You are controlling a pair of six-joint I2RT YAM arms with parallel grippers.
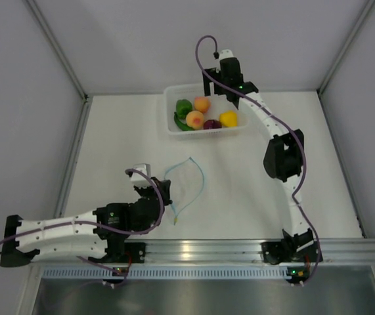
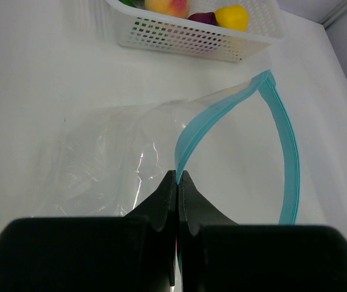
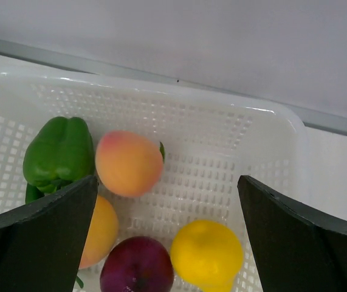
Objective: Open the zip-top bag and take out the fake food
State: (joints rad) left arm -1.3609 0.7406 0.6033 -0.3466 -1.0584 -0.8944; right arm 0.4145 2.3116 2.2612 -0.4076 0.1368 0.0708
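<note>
**Bag pinched at its strip, food in the basket**

The bag's mouth is held up off the table (image 1: 253,170) just below the centre of the top view, gaping. The left gripper (image 2: 177,177) has its jaws pressed together on the blue zip strip (image 2: 285,152) at the left side of the bag's mouth.

The food (image 1: 203,115) sits in the white basket (image 1: 171,126) at the upper centre, well apart from the bag. In the right wrist view it shows as a green pepper (image 3: 59,152), a peach (image 3: 128,163), a yellow piece (image 3: 206,252), a purple piece (image 3: 137,274) and an orange fruit (image 3: 100,231).

The right gripper (image 3: 166,182) hangs over the basket, jaws wide apart and holding nothing.
</note>
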